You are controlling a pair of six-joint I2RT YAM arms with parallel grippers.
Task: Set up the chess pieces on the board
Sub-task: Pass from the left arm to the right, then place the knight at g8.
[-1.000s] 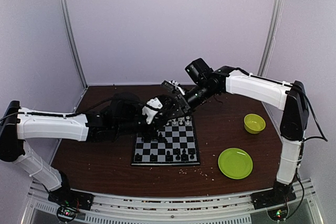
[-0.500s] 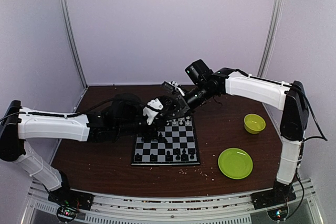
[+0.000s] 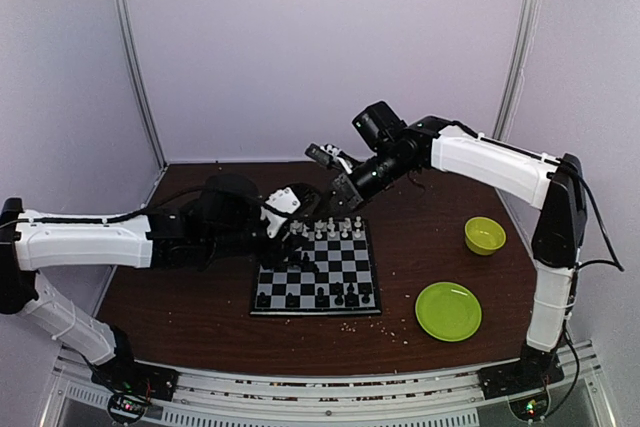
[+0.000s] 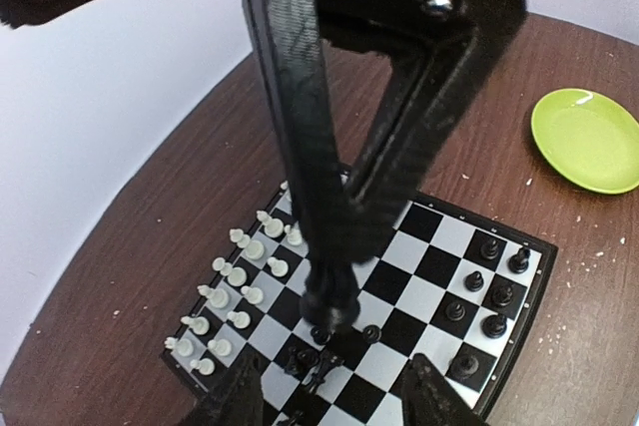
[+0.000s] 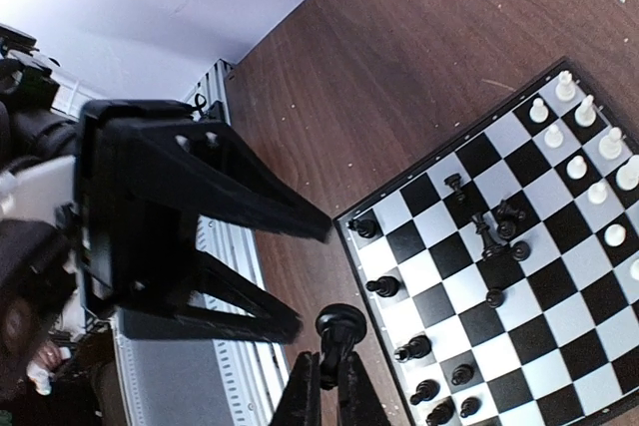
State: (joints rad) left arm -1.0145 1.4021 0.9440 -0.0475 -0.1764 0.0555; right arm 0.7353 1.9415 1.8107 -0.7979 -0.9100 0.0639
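We've got a dark brown wooden table [image 3: 200, 317] with the small black-and-white checkered board [image 3: 340, 265] sitting mid-table. Over its far-left corner our left claw [image 4: 334, 396] hangs with fingers apart. Our right claw [image 5: 327, 371] is clamped on a tiny black plastic chess piece [image 5: 339, 328], up over the board's far side. The white pieces [image 3: 335, 230] line the far edge, and the black ones [image 3: 320, 298] sit mostly along the near edge.

A robotics lab test cell: white-and-black robot arms [image 3: 85, 244] bolted to a metal rail [image 3: 330, 387] at a dark wooden bench [image 3: 190, 312]. Plain lilac walls [image 3: 330, 47] and bare metal poles [image 3: 133, 57] stand behind the jaws.
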